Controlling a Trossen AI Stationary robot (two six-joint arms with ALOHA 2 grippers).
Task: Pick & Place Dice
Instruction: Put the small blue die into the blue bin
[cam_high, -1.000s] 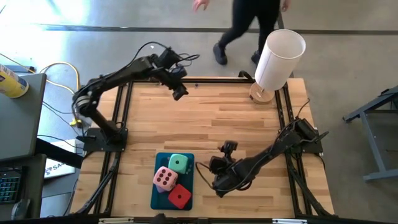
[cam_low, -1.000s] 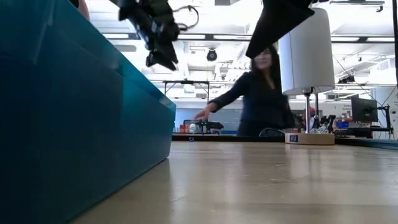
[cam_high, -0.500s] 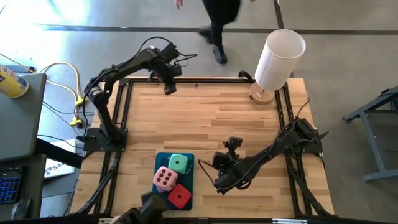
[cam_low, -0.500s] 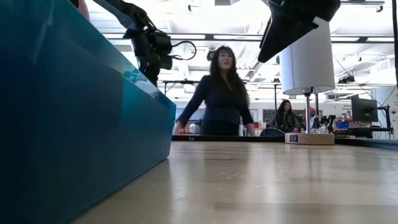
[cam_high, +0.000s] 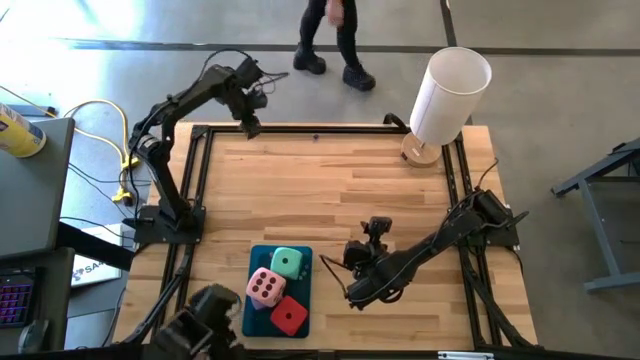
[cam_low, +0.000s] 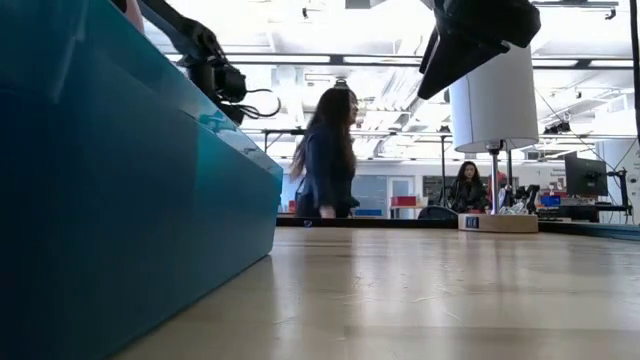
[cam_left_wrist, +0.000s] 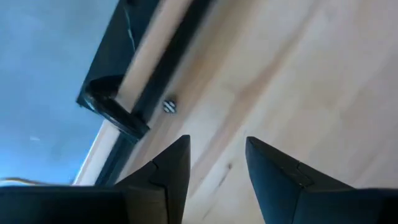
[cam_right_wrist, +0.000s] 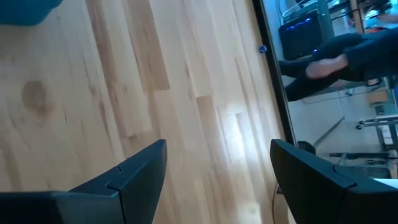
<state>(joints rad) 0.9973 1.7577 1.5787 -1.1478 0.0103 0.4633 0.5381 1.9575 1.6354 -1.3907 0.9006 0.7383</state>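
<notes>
Dice (cam_high: 276, 288) were stacked in tray (cam_high: 250, 318); both grippers, left (cam_high: 250, 128) and right (cam_high: 378, 228), were held open, empty. Next pick judged pending.

Probably an open-plan lab: ceiling strip lights (cam_low: 300, 60), monitors (cam_low: 585, 176).

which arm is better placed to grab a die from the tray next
Right. Its gripper hangs open beside the teal tray holding the green die, pink die and red die; the left gripper is at the table's far edge.
</notes>
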